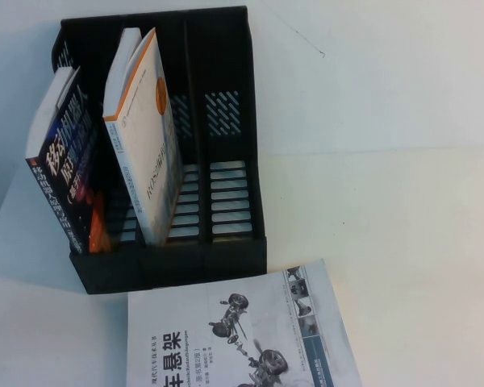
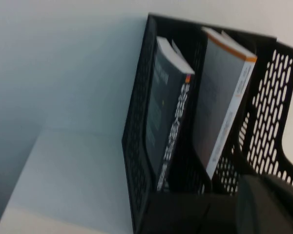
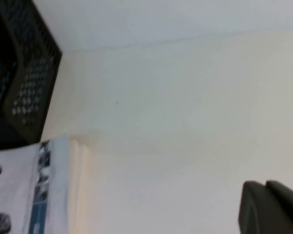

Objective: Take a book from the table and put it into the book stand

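High view, the book (image 1: 242,339) flat on the table (image 1: 403,201), touching the book stand (image 1: 226,242), left gripper (image 2: 271,207) and right gripper (image 3: 271,207) well apart from it, cannot tell jaws open or closed.

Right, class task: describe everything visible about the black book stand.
The book stand is black plastic, with three upright compartments, a slotted base and a vented back. It stands on the white table. The robot's-left compartment holds a dark book, the middle one an orange-edged white book, both leaning; the right one holds nothing. The car book lies just before it. Neither gripper shows clearly.
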